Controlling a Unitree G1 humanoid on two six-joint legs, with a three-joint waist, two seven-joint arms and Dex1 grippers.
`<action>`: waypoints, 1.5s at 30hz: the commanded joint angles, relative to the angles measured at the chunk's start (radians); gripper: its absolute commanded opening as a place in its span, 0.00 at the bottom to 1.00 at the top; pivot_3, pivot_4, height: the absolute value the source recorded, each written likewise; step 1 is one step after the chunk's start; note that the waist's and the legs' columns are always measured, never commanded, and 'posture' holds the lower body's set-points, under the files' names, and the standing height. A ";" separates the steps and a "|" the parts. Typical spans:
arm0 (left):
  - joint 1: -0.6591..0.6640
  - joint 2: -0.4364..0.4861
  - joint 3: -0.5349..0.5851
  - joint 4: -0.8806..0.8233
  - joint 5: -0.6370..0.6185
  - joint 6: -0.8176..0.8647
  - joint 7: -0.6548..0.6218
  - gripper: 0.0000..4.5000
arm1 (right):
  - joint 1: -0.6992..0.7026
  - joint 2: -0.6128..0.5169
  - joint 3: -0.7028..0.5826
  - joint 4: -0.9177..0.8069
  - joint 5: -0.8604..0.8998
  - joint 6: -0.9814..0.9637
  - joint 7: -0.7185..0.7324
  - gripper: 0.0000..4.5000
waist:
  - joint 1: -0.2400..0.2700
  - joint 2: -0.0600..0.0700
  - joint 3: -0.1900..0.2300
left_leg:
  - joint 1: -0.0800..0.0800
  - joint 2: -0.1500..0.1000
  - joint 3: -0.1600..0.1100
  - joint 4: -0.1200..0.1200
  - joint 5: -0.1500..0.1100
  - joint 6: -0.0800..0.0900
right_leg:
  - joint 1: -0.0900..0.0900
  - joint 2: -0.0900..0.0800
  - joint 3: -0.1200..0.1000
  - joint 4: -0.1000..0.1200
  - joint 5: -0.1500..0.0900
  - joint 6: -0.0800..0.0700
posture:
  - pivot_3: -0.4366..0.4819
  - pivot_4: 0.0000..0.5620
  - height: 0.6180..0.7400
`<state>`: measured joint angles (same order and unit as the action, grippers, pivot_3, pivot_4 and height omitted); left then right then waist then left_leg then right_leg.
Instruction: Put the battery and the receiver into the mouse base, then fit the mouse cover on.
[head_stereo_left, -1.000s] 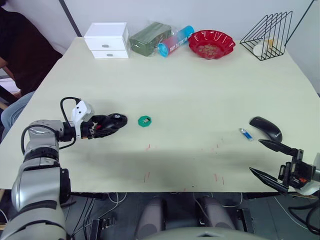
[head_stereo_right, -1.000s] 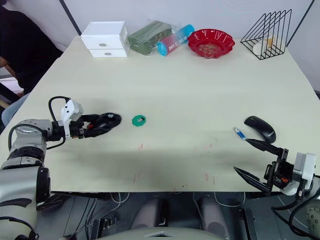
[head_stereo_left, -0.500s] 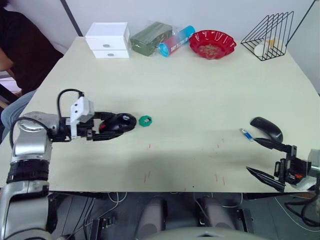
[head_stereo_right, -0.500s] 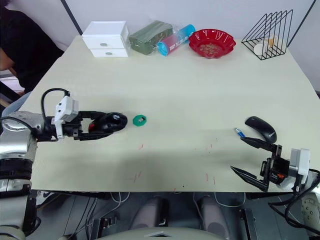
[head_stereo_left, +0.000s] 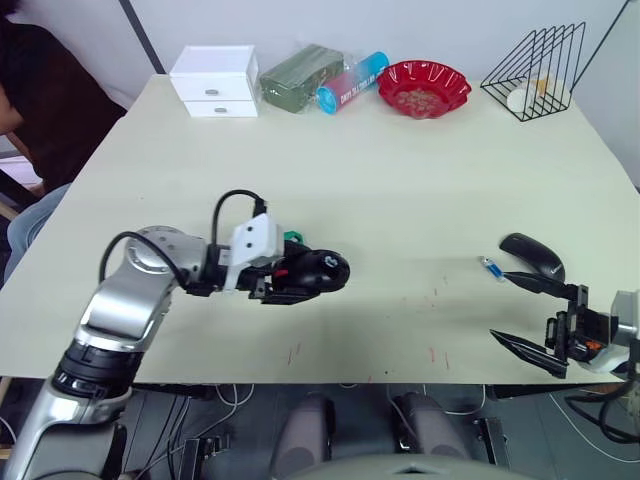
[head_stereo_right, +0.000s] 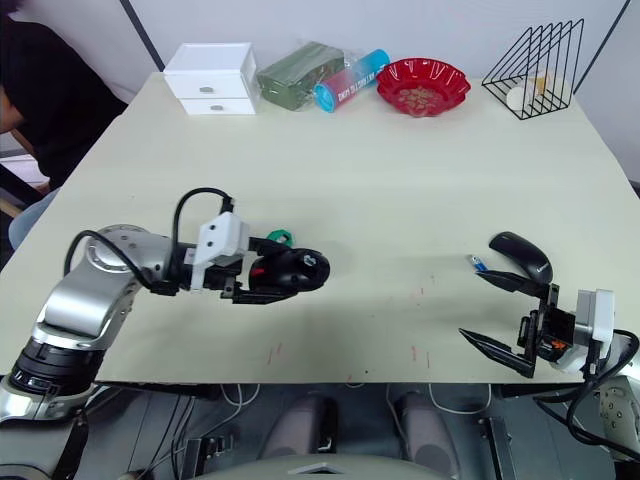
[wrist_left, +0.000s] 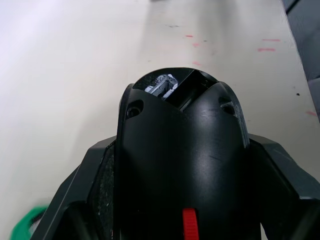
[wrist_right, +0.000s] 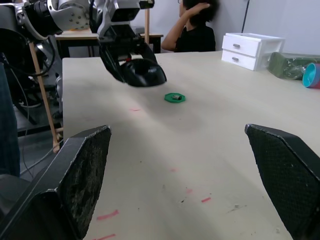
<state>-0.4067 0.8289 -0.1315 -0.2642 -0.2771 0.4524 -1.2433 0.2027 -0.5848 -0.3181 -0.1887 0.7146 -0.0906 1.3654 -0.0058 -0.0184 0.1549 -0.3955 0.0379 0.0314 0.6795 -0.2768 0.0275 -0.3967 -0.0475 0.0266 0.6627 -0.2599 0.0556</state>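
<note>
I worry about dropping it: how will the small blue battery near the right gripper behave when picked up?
The slim blue cylindrical battery lies on its side on the smooth cream table, so it will probably roll if nudged. It looks tiny against the open right gripper, so probably light and easily knocked aside.

Cream table (head_stereo_left: 400, 190) with red marks near front edge. Far edge: white drawer box (head_stereo_left: 213, 80), green packet (head_stereo_left: 300, 75), blue-pink cylinder (head_stereo_left: 351, 82), red bowl (head_stereo_left: 422, 88), wire rack (head_stereo_left: 534, 70). Mid-left: green disc (wrist_right: 174, 97); right: battery (head_stereo_left: 491, 268) beside mouse cover (head_stereo_left: 533, 256).
</note>
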 joint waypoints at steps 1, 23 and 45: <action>-0.066 -0.055 -0.096 -0.018 0.038 0.012 0.027 0.66 | 0.001 -0.008 -0.008 -0.037 0.019 -0.002 0.008 1.00 | 0.006 0.000 0.000 | 0.000 0.000 0.000 0.000 0.000 0.000 | 0.000 0.000 0.000 0.000 0.000 0.000 | 0.48 0.27 1.00; -0.107 -0.215 -0.327 -0.008 0.169 0.129 0.142 0.66 | 0.025 -0.010 -0.026 -0.030 0.003 -0.018 0.001 1.00 | 0.018 0.001 0.000 | -0.001 0.000 -0.001 0.003 0.000 0.000 | 0.000 0.001 0.000 0.000 0.000 0.000 | 0.48 0.27 1.00; -0.070 -0.238 -0.382 0.034 0.209 0.120 0.168 0.66 | 0.033 0.012 -0.012 -0.050 -0.166 0.133 -0.405 1.00 | 0.019 0.001 0.000 | -0.002 0.000 -0.001 0.003 0.000 0.000 | 0.000 0.001 0.001 0.000 0.000 0.000 | 0.48 0.27 1.00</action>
<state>-0.4874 0.5843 -0.4897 -0.2163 -0.0781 0.5769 -1.0651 0.2324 -0.5723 -0.3193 -0.1989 0.5519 0.0352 0.9859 0.0132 -0.0169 0.1548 -0.3971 0.0377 0.0307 0.6827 -0.2769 0.0277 -0.3967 -0.0466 0.0271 0.6622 -0.2600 0.0556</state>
